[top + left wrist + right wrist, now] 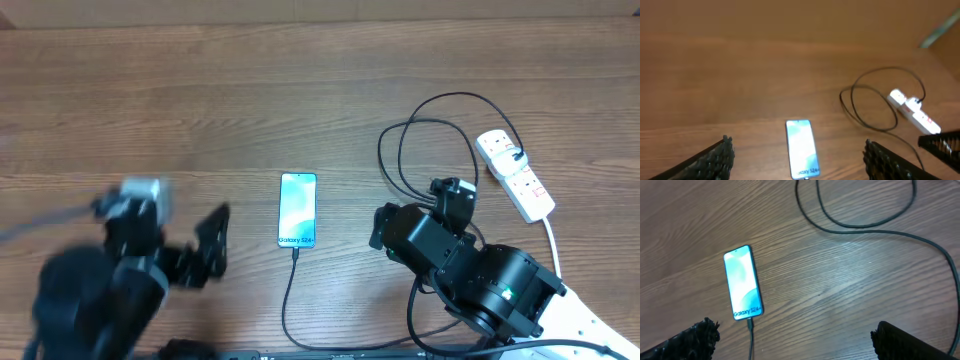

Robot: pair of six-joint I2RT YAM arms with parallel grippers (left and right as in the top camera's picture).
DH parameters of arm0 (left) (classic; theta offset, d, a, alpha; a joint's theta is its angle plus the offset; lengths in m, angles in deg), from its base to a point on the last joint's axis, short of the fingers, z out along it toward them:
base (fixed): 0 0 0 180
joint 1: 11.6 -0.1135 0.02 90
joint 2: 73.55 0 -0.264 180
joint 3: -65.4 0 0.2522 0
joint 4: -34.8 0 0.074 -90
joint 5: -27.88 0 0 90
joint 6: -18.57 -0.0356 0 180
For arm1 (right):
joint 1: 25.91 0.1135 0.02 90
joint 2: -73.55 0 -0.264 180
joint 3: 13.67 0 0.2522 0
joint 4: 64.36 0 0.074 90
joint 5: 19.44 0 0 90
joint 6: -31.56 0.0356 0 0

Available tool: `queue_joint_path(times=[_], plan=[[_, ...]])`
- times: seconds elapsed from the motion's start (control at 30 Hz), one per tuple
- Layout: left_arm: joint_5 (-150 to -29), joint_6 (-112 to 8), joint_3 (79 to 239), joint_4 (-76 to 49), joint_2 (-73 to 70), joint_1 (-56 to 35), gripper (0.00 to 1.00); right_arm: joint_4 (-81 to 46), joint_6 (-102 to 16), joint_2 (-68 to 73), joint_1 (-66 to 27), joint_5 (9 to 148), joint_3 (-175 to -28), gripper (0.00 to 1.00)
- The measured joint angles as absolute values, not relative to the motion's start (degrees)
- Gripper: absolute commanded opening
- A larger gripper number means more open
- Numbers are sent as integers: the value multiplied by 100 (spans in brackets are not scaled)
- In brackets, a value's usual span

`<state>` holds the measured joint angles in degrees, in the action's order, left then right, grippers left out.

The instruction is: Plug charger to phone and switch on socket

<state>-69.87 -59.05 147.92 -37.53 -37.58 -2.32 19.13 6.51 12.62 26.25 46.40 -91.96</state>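
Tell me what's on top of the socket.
A white plug sits in the socket, the charger leading off it. The plug hides what's beneath; on or off is unreadable.

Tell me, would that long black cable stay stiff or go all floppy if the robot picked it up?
Probably floppy: the charger cable lies in loose loops, so it would likely sag and dangle. It looks thin, so it is probably light. Its tip seems plugged into the phone, so pulling the cable might drag the phone across the smooth table.
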Motion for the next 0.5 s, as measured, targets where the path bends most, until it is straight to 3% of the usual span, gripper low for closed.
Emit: queue_joint_path(times=[0.23, 0.5], plan=[[-6583, -5780, 13778, -3755, -5068, -232, 100, 1957, 815, 1262, 2625, 4548, -9190, 100], [-6316, -5201, 13028, -3707, -5135, -232, 100, 2018, 970, 1262, 2625, 4502, -9190, 100]])
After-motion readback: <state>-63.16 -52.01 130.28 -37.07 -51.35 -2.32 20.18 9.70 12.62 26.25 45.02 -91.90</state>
